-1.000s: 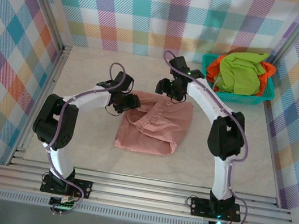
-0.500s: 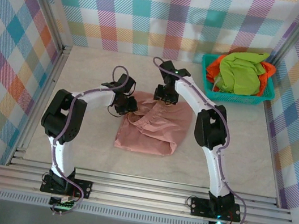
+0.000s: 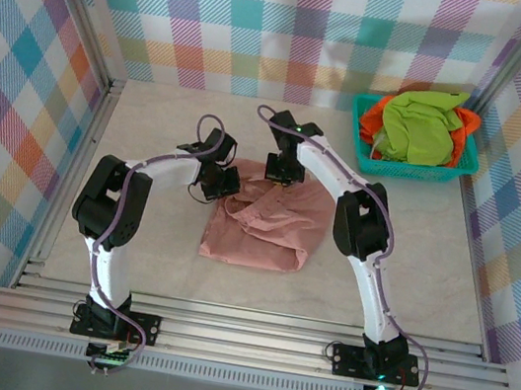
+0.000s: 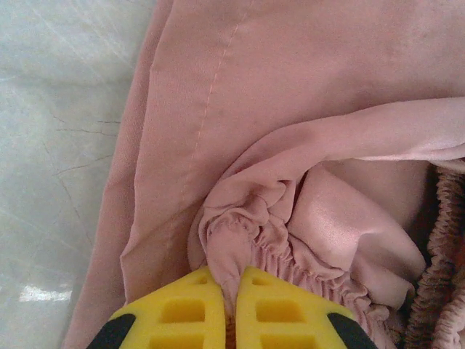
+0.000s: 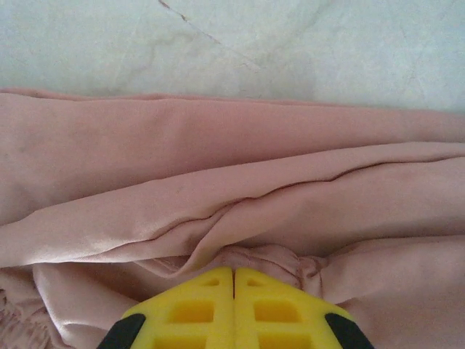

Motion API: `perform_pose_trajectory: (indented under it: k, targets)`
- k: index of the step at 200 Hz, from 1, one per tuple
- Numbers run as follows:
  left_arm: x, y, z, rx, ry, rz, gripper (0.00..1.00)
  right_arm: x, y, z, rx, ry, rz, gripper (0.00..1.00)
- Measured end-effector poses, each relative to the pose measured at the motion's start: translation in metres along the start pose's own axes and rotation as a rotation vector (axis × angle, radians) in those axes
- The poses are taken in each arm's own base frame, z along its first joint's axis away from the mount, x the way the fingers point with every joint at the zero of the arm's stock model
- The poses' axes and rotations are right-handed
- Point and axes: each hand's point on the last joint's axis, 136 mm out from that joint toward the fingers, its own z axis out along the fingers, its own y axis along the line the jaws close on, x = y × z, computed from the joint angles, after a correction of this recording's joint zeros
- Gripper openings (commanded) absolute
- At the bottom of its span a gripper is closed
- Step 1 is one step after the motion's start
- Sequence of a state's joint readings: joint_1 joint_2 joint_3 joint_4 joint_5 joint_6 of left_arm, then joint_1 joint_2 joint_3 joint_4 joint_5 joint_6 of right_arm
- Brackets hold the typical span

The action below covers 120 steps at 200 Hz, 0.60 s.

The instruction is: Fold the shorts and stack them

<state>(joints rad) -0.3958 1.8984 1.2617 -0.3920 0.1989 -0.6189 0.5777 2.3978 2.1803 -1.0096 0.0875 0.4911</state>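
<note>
The first fold is in hand: the pink shorts lie rumpled on the tabletop, left of the basket and nearer the arms' bases, well apart from it. Both hands are pinched shut on that garment. The left hand has a bunch of the gathered waistband squeezed between its jaws, at the end of the shorts farther from the basket. The right hand nips a fold of pink cloth near the middle of the shorts, toward the back edge, its jaws pressed almost together. With both grips taken, the next move is probably to lift that edge and either spread the cloth flat or carry it over the rest toward the side away from the basket. That calls for the two hands to rise and travel together, so the fabric neither slips out nor twists between them. The count is three shorts: one pink on the tabletop, one green and one orange, both heaped in the one basket with the green on top. None is folded and nothing is stacked yet.
</note>
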Motion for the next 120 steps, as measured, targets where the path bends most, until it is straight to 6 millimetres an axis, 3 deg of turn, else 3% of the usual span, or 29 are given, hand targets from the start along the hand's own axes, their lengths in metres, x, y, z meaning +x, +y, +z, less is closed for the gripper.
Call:
perform_pose_trajectory:
  k: [33,66,94,120]
  targets:
    - [-0.005,-0.009,-0.015,0.022,-0.022,0.015,0.00,-0.002,0.001,-0.033,-0.030,-0.058,-0.002,0.00]
    - [-0.021,-0.037,-0.049,0.089,-0.072,0.054,0.00,-0.002,0.006,-0.098,-0.116,-0.182,-0.007,0.00]
    - [-0.036,-0.066,-0.073,0.171,-0.117,0.109,0.00,-0.003,0.029,-0.142,-0.216,-0.282,-0.047,0.00]
    - [-0.041,-0.078,-0.082,0.214,-0.123,0.149,0.00,0.005,0.058,-0.149,-0.276,-0.303,-0.109,0.00]
